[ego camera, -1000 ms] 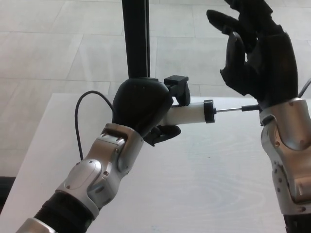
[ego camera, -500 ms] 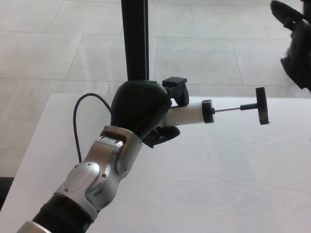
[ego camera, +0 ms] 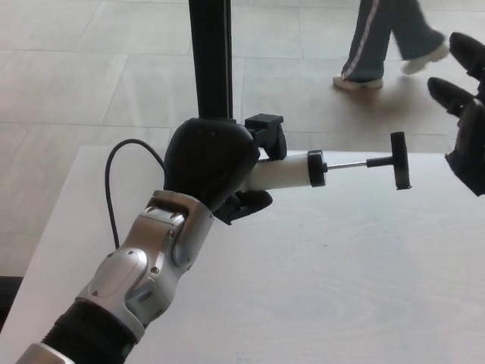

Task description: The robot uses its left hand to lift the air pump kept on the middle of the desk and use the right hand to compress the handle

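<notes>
Two hands: left hand (ego camera: pixel 206 163) clamps air pump (ego camera: pixel 292 168) above desk (ego camera: pixel 364 288) centre. Right hand (ego camera: pixel 468 114), fingers spread, has retreated to 3 o'clock; handle (ego camera: pixel 399 160) now extended, ready for compression.

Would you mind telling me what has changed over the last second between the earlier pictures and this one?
The right robot hand, which was at the black T-handle a second ago, has pulled away to the right edge of the view, fingers apart and holding nothing. A person's legs have come into view on the tiled floor beyond the desk. The left robot hand keeps its grip on the white cylindrical air pump, rod extended, above the white desk.
</notes>
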You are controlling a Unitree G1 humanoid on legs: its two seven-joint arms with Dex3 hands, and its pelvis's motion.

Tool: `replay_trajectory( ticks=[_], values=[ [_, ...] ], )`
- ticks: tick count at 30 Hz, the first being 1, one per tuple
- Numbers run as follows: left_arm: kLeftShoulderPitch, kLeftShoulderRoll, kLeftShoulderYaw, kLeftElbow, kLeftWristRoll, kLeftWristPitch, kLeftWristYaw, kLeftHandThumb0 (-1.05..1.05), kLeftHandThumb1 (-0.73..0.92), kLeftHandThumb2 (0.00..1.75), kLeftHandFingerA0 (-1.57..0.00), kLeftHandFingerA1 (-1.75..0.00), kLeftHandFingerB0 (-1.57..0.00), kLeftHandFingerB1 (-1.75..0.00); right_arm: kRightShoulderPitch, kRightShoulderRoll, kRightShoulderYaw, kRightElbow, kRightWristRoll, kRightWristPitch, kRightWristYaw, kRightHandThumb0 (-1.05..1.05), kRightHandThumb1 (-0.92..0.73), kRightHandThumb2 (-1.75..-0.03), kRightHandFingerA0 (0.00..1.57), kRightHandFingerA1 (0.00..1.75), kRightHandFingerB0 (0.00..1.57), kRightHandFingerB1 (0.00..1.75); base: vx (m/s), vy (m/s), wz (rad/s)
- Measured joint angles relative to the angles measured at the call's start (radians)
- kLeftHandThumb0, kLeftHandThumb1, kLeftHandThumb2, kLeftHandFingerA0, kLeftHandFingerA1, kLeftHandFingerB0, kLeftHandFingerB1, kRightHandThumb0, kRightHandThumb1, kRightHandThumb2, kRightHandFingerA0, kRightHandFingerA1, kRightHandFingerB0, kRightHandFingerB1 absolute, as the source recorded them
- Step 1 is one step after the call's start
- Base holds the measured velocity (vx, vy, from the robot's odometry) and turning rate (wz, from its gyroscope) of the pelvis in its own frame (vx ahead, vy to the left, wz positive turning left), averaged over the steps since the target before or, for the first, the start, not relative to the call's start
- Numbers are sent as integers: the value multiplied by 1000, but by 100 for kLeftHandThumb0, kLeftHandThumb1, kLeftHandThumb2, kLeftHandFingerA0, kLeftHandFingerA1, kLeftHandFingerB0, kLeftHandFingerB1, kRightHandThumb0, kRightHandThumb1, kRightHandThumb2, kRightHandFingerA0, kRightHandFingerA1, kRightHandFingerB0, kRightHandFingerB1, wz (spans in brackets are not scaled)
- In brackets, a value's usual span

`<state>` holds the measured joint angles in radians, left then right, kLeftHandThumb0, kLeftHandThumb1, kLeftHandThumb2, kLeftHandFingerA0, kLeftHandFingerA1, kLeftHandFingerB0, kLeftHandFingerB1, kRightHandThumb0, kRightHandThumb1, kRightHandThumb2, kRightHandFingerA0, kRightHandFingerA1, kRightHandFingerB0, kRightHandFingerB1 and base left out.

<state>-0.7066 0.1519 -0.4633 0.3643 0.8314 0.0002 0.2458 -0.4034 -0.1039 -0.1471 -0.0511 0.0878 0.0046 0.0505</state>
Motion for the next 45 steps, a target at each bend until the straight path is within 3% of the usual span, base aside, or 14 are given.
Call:
replay_trajectory(
  ticks=[6, 7, 12, 14, 16, 18, 30, 31, 35, 36, 37, 38, 42, 45],
  values=[
    [-10, -9, -2, 1, 12, 6, 0, -25, 46, 115, -125, -140, -98, -120, 2, 24, 27, 4, -4, 9, -4, -88, -92, -81, 20, 39, 16, 36, 0, 0, 0],
    [-11, -11, -2, 2, 12, 6, 0, -18, 47, 116, -95, -175, -83, -145, 2, 27, 30, 6, -4, 9, -5, -86, -92, -81, 20, 39, 15, 35, 0, 0, 0],
    [-13, -30, -4, 1, 14, 8, 0, -26, 50, 114, -122, -137, -92, -114, 0, 50, 39, 19, -4, 13, -13, -89, -92, -81, 21, 38, 16, 34, 0, 0, 0],
    [-13, -31, -4, 0, 16, 10, 0, -20, 51, 112, -94, -175, -82, -137, 1, 63, 40, 28, -4, 13, -19, -90, -92, -81, 21, 38, 17, 33, 0, 0, 0],
    [-13, -33, -3, -1, 17, 11, 0, -25, 50, 114, -123, -137, -94, -114, 2, 70, 40, 35, -4, 13, -24, -87, -92, -80, 21, 39, 18, 35, 0, 0, 0],
    [-13, -36, -2, -2, 17, 13, 0, -13, 50, 113, -102, -172, -85, -135, 2, 84, 39, 44, -3, 12, -30, -88, -92, -80, 21, 41, 17, 35, 0, 0, 0],
    [-8, -82, 12, -14, 11, 17, -1, -22, 45, 112, -127, -138, -92, -110, 2, 135, 49, 60, -8, 2, -60, -94, -92, -80, 20, 41, 18, 33, 0, 0, 0],
    [-8, -86, 14, -14, 10, 17, -1, -16, 48, 110, -95, -175, -78, -138, 2, 136, 54, 60, -10, 1, -62, -92, -92, -78, 19, 41, 18, 33, 0, 0, 0],
    [-13, -103, 20, -16, 9, 27, -8, -15, 42, 113, -102, -159, -92, -113, 2, 136, 78, 47, -24, -1, -66, -99, -92, -81, 15, 41, 13, 31, 0, 0, 0],
    [-15, -106, 20, -16, 9, 29, -8, -14, 44, 110, -101, -163, -89, -105, 2, 136, 84, 41, -27, -1, -66, -37, -43, -110, 0, 51, 0, 49, 0, 0, 0],
    [-19, -109, 20, -17, 9, 31, -9, -13, 47, 102, -103, -162, -93, -97, 2, 135, 91, 35, -32, -1, -67, -98, -92, -79, 10, 38, 13, 31, 0, 0, 0],
    [-22, -110, 20, -17, 9, 33, -11, -13, 47, 106, -100, -167, -91, -96, 2, 134, 97, 29, -37, 0, -67, -84, -75, -119, 2, 40, 7, 32, 0, 0, 0],
    [-39, -115, 21, -18, 7, 38, -19, -17, 49, 111, -99, -168, -89, -107, 4, 102, 124, -5, -61, 9, -64, -101, -90, -91, 0, 24, 5, 24, 0, 0, 0],
    [-52, -116, 21, -17, 7, 40, -24, -17, 53, 108, -98, -171, -87, -115, 7, 70, 142, -30, -79, 18, -59, -88, -81, -127, 0, 16, 8, 22, 0, 0, 0]
  ],
)
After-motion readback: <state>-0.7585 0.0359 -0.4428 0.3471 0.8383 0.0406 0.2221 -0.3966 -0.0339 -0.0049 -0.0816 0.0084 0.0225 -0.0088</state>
